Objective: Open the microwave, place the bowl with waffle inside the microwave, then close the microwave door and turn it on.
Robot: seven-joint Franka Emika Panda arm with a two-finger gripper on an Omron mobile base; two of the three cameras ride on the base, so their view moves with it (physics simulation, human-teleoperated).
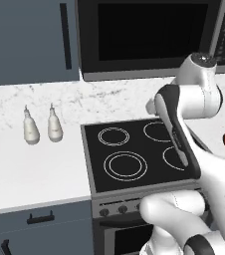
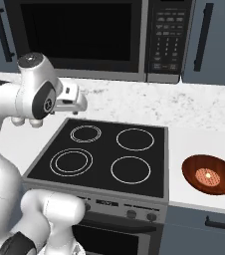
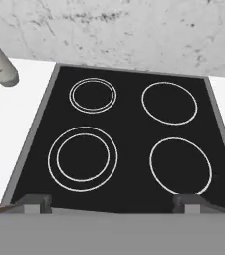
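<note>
1. Microwave first: the large black box microwave (image 2: 99, 37) with grey-silver trim hangs above and behind the black four-ring stovetop (image 2: 102, 157), and its wide black microwave door (image 1: 149, 37) with the dark glass window is shut flat against its front
2. My gripper (image 3: 112, 203) hangs over the stovetop pointing down at the rings, so the door lies up and away from my jaws, not below them
3. My jaws stand spread wide with nothing between the fingertips (image 3: 35, 203)
4. The door's long axis runs sideways, and the button panel (image 2: 167, 37) sits at its right end
5. The small round reddish-brown bowl (image 2: 210, 174) with the waffle rests on the white counter (image 2: 204, 132) just right of the stovetop, apart from me
6. I judge my next move needs a lift and a tilt toward the door
</note>
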